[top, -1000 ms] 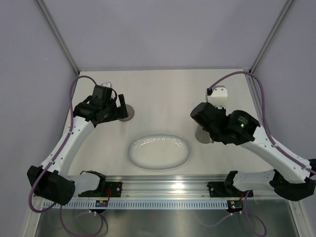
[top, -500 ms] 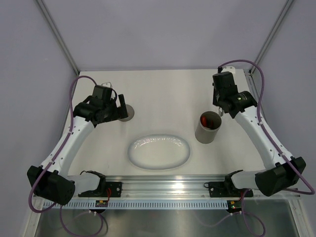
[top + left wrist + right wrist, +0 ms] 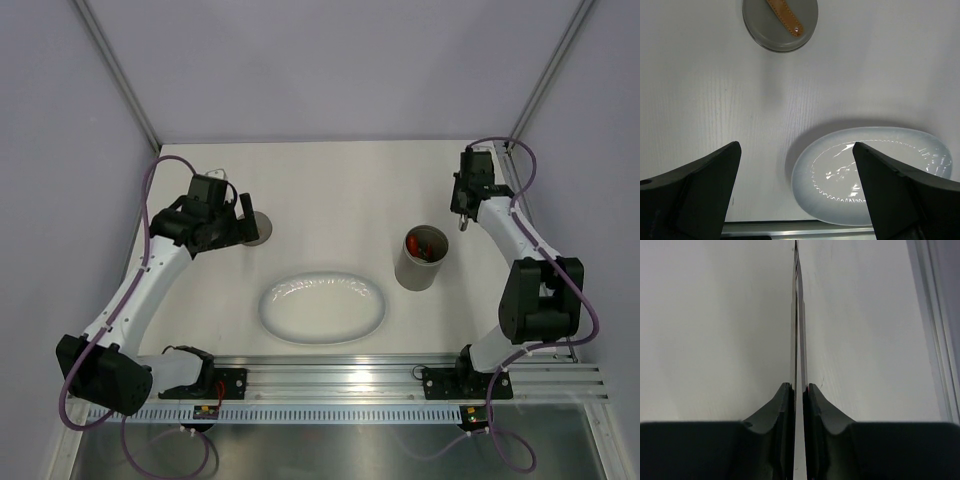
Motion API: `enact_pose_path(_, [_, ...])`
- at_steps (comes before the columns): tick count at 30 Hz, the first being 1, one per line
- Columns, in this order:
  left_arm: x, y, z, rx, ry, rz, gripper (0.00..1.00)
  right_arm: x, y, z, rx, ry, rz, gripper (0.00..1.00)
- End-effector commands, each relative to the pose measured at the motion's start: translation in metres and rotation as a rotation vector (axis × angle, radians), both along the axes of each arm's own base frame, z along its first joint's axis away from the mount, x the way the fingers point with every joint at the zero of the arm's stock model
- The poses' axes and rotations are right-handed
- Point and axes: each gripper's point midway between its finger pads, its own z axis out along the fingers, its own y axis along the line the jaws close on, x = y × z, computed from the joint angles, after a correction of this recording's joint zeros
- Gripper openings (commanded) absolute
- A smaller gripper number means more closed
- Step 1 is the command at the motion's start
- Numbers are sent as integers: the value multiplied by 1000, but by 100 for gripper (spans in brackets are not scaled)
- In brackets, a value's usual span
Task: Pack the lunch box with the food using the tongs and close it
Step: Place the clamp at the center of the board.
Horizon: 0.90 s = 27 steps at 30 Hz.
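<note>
The lunch box (image 3: 418, 268), a dark grey cup, stands open right of the plate, with red food (image 3: 421, 244) showing inside. Its round grey lid (image 3: 780, 25) with a tan bar handle lies flat on the table, also seen as the lid (image 3: 262, 230) beside my left gripper (image 3: 243, 226). That left gripper (image 3: 796, 150) hangs open over bare table between lid and plate, holding nothing. My right gripper (image 3: 799, 387) is shut on the slim silver tongs (image 3: 797, 315), whose two arms are pressed almost together. In the top view the right gripper (image 3: 462, 208) is at the back right, beyond the lunch box.
A white oval plate (image 3: 322, 307) with nothing on it lies in the middle near the front; its rim (image 3: 805, 165) shows in the left wrist view. A metal rail (image 3: 340, 370) runs along the front edge. Frame posts and walls close in the back and right side.
My right arm has swung away from above the lunch box to the back right corner, uncovering the open box. The left arm has not moved.
</note>
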Motion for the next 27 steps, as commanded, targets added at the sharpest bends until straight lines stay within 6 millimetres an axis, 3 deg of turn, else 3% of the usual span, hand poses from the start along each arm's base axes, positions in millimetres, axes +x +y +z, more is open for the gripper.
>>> enact_pose_path(1, [5,-1,6,-21,-42,-11,99,32,-9,-9,21,-117,30,9])
enact_pose_path(2, [5,-1,5,-23,-40,-8,99,38,-10,-12,14,-136,28,9])
enact_pose_path(3, [5,-1,5,-23,-38,-9,99,39,-26,-17,10,-131,-6,9])
enact_pose_path(6, [7,-1,3,-21,-31,-6,99,49,-35,-32,11,-120,-37,11])
enact_pose_path(7, [8,0,3,-19,-30,-5,99,51,-41,-45,16,-92,-53,15])
enact_pose_path(14, [16,8,-1,4,-13,17,99,64,-44,-81,81,-24,-57,45])
enact_pose_path(16, [18,10,-3,13,6,29,99,67,-43,-90,93,-8,-57,47])
enact_pose_path(22, [27,14,-12,43,45,57,99,76,-38,-87,127,-15,-47,70])
enact_pose_path(27, [33,16,-17,58,60,77,99,80,-41,-70,115,-27,-51,87])
